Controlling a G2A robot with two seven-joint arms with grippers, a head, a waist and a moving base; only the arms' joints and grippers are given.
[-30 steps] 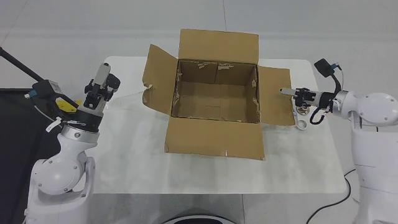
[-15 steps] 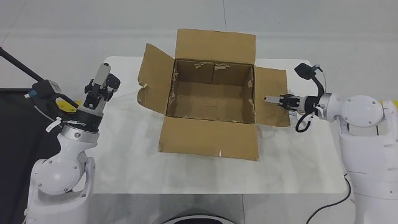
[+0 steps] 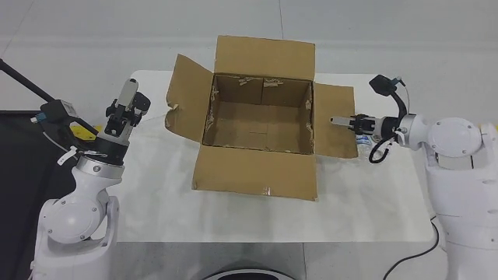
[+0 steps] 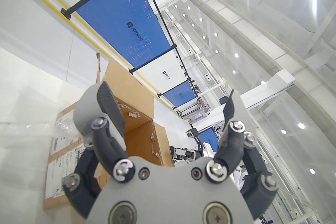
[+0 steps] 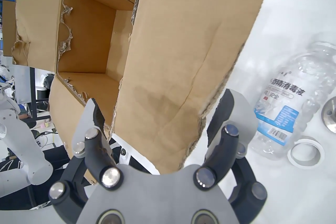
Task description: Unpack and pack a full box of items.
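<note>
An open cardboard box (image 3: 257, 173) stands mid-table with all flaps spread and nothing inside; its bare interior (image 5: 86, 25) is plain in the right wrist view. My right gripper (image 3: 338, 121) is at the box's right flap (image 3: 334, 128), open, with the torn corner of that flap (image 5: 183, 78) between its fingers (image 5: 161, 104). Beside that flap a clear plastic bottle (image 5: 286, 104) with a blue-and-white label lies on the table. My left gripper (image 3: 131, 92) stands at the table's left edge, pointing upward, open and holding nothing (image 4: 168, 99).
A white tape ring (image 5: 305, 152) and a round metal piece (image 5: 330, 114) lie by the bottle. Clear plastic film (image 4: 31, 128) sits near the box's left flap (image 3: 187, 97). The white table (image 3: 156, 194) has bare room at the front left.
My right gripper moved left along the flap, and the box slid left. The left arm kept still.
</note>
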